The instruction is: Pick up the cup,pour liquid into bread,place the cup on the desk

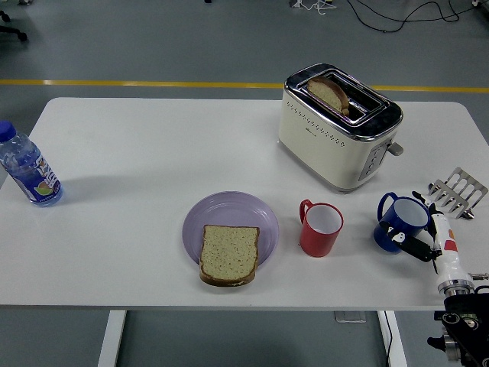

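Note:
A blue cup (399,220) with a white inside is at the right of the table, tilted with its handle to the left. My right hand (422,235) comes up from the lower right corner, with its black fingers (406,244) wrapped round the cup's near side. A slice of bread (228,253) lies on the front part of a lilac plate (229,202) in the middle. A red cup (321,228) stands upright between the plate and the blue cup. My left hand is out of sight.
A cream toaster (338,126) with a slice in its slot stands behind the cups. A metal toast rack (457,191) lies by the right edge, just behind my hand. A water bottle (29,172) stands at the far left.

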